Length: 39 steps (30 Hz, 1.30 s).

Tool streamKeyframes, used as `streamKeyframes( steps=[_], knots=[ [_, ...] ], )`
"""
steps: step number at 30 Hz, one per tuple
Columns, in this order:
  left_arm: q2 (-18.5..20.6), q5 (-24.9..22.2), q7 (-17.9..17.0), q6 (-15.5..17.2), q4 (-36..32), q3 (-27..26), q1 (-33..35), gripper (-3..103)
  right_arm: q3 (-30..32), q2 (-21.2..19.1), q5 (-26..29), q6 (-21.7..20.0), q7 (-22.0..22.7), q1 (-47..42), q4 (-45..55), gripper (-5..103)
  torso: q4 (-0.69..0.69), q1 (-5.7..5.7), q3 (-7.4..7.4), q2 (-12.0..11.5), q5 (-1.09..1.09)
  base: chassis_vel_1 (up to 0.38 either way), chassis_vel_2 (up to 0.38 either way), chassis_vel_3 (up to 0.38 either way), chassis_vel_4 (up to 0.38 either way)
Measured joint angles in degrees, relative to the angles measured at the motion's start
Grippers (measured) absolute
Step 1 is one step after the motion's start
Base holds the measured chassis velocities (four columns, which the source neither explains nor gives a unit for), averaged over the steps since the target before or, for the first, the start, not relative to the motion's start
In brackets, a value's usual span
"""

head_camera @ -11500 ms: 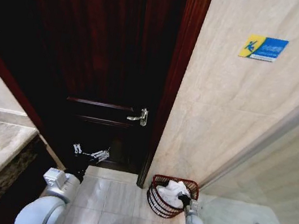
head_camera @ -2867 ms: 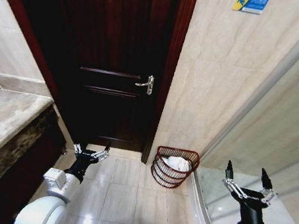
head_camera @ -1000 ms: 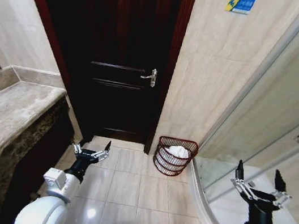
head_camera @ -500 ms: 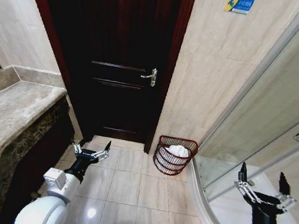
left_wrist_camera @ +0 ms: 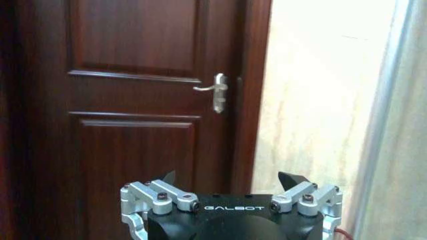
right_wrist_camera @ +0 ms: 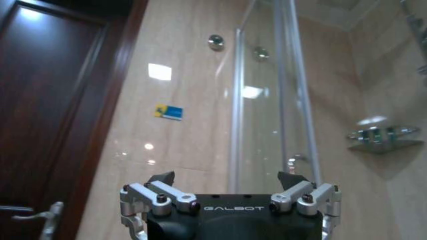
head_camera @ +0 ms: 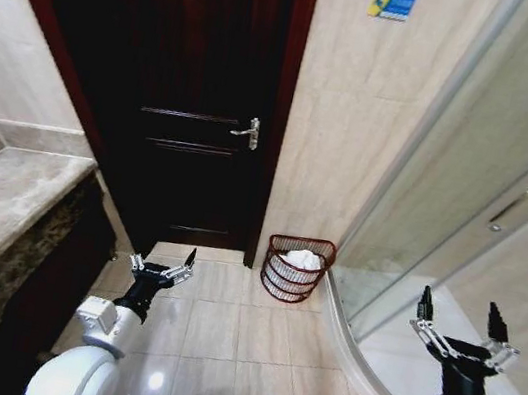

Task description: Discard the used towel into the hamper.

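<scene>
The view has swung, the dark reddish wire hamper [head_camera: 297, 267] holds a white towel [head_camera: 302, 259]; both grippers' fingers stand apart

Left wrist camera. The left gripper [left_wrist_camera: 229, 180] occupies the lower centre of the frame, its black body marked GALBOT, with silver linkages on either side and two dark fingertips [left_wrist_camera: 291, 179] spread apart with nothing between them. Behind it stands a dark reddish-brown panelled door [left_wrist_camera: 133, 100] carrying a silver lever handle [left_wrist_camera: 215, 91] at centre frame. A beige tiled wall [left_wrist_camera: 320, 95] fills the right side, bordered at the far right by a pale metal frame strip [left_wrist_camera: 383, 115].
</scene>
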Motion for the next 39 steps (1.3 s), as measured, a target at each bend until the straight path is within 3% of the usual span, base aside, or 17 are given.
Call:
streamKeyframes(
  steps=[30, 34, 39],
  knots=[
    [0.0, 0.0, 0.0, 0.0, 0.0, 0.0, 0.0, 100, -1.0, 0.0, -1.3, -1.9, 1.0, 2.1, -1.1, 100, 0.01, 0.0, 0.0, 0.0, 0.01, -0.125, -0.121, -0.121, -0.122],
    [0.0, 0.0, 0.0, 0.0, 0.0, 0.0, 0.0, 100, -1.1, 0.0, -1.8, -2.6, 2.0, 2.2, -0.7, 100, 0.02, 0.0, 0.0, 0.0, 0.0, -0.102, -0.125, -0.127, -0.118],
    [0.0, 0.0, 0.0, 0.0, 0.0, 0.0, 0.0, 100, -1.5, 0.0, -2.1, -6.1, 7.7, 1.6, 0.9, 100, 0.0, 0.01, 0.0, 0.0, 0.01, -0.127, -0.137, -0.13, -0.128]
  ],
)
